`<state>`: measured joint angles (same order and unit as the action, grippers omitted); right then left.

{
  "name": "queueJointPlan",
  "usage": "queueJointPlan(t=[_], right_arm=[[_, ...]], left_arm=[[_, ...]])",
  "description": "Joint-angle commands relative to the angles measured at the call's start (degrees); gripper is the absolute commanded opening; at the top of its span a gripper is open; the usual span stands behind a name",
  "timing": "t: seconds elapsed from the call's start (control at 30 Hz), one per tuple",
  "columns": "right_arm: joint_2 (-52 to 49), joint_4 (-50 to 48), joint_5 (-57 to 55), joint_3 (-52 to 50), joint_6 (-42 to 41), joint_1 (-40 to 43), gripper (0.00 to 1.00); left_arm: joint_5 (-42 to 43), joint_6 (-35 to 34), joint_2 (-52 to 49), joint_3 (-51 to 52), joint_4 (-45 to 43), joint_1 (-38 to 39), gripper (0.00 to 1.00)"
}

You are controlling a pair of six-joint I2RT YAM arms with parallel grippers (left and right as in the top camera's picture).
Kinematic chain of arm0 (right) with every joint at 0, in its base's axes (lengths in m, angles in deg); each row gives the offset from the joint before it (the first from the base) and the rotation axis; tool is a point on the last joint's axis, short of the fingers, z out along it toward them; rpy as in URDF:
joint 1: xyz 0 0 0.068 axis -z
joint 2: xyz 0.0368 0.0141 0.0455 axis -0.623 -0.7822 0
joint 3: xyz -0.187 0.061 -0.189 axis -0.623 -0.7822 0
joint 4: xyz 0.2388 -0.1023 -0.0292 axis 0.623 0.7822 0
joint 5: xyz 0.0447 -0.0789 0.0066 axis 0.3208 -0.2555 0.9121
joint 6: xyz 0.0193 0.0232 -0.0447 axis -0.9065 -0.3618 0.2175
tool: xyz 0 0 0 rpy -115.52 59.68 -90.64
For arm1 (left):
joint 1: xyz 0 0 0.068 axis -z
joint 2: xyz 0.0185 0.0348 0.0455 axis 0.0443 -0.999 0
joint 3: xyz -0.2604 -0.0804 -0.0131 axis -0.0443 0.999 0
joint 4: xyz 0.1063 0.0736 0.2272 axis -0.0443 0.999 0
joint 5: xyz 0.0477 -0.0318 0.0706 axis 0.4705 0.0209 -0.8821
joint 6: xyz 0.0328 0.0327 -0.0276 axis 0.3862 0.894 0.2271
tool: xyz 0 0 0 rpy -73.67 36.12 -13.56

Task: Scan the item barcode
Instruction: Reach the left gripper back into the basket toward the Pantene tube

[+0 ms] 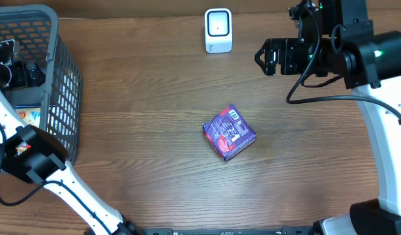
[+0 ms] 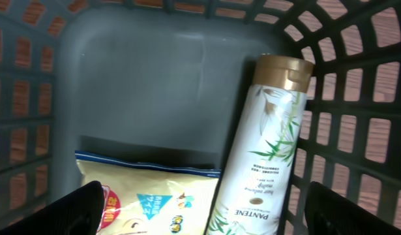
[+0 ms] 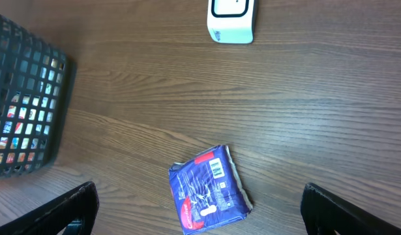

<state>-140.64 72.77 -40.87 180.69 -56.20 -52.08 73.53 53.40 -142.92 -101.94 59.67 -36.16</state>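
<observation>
A wooden bench [image 1: 154, 85] carried the whole checkout scene, with a grey mesh basket [image 1: 63, 85] parked at its left edge, apparently as the bin for goods waiting their turn. The left claw [image 2: 223, 212] hung inside that basket, its fingers spread wide and gripping nothing, poised over the stock as though choosing a piece to lift. Below it a white Pantene bottle [image 2: 268, 143] lay on its side against the basket's wall, cap toward the far corner, just beside a yellow snack bag [image 2: 141, 192] lying flat on the basket floor. The right claw [image 3: 207, 209] was also released and empty, held high over the right half of the bench and looking down on open wood, a stance that seemed to keep it out of the way yet ready to reach in. The purple packet [image 1: 229, 132], judged to be the item for scanning, rested alone at mid-bench, well apart from both claws and turned at an angle, its barcode [image 3: 218, 168] facing up where a camera could read it. The small white scanner [image 1: 218, 31] stood at the far edge, well apart from the packet and in line with it, so the packet would probably have to be lifted and carried there before any scan.
</observation>
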Motion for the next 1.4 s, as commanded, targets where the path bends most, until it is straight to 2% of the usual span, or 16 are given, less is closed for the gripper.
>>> queueJointPlan(t=[0.0, 0.1, 0.3, 0.37, 0.47, 0.53, 0.67, 0.73, 0.83, 0.93, 1.13, 1.27, 1.37], right_arm=[[0.0, -0.2, -0.3, 0.9, -0.2, -0.2, 1.0], [-0.1, 0.0, -0.3, 0.9, -1.2, -0.2, 1.0], [-0.1, 1.1, -0.3, 0.9, -1.2, -0.2, 1.0], [-0.1, 1.4, -0.3, 0.9, -1.2, -0.2, 1.0], [-0.1, 1.9, -0.4, 0.9, -1.2, -0.3, 1.0], [-0.1, 2.0, -0.4, 0.9, -1.2, -0.3, 1.0], [-0.1, 1.7, -0.4, 0.9, -1.2, -0.3, 1.0], [-0.1, 1.5, -0.6, 0.9, -1.2, -0.3, 1.0], [-0.1, 1.1, -1.1, 0.9, -1.2, -0.3, 1.0], [-0.1, 1.3, -1.2, 0.9, -1.2, -0.3, 1.0], [-0.1, 1.5, -1.2, 0.9, -1.2, -0.3, 1.0], [-0.1, 2.8, -1.4, 0.9, -0.9, -0.3, 1.0], [-0.1, 3.5, -2.1, 0.9, -1.0, -0.3, 1.0]], left_arm=[[-1.0, -0.2, -2.4, -0.5, 0.8, 0.5, 0.9], [-0.8, -3.7, -1.5, -0.6, 1.8, 0.5, 0.97], [2.6, -6.3, 8.2, -4.6, 2.2, 0.6, 1.0], [3.3, -9.0, 13.8, -7.7, -1.4, 0.9, 1.0], [2.6, -17.3, 21.9, -11.1, -12.3, 1.6, 1.0], [1.6, -19.3, 25.7, -11.5, -17.8, 2.3, 1.0], [-4.2, -20.2, 30.4, -11.4, -18.5, 3.1, 1.0], [-3.7, -21.3, 30.9, -10.9, -17.4, 2.5, 1.0], [-3.7, -23.4, 32.6, -6.3, -17.3, 0.5, 1.0], [-3.8, -23.6, 36.7, 2.6, -20.2, -1.4, 1.0], [-5.1, -24.2, 49.1, 25.9, -31.8, -2.1, 1.0], [-4.9, -24.7, 52.1, 36.0, -36.6, -1.4, 1.0], [-5.5, -24.3, 51.6, 39.0, -36.3, -0.4, 1.0]])
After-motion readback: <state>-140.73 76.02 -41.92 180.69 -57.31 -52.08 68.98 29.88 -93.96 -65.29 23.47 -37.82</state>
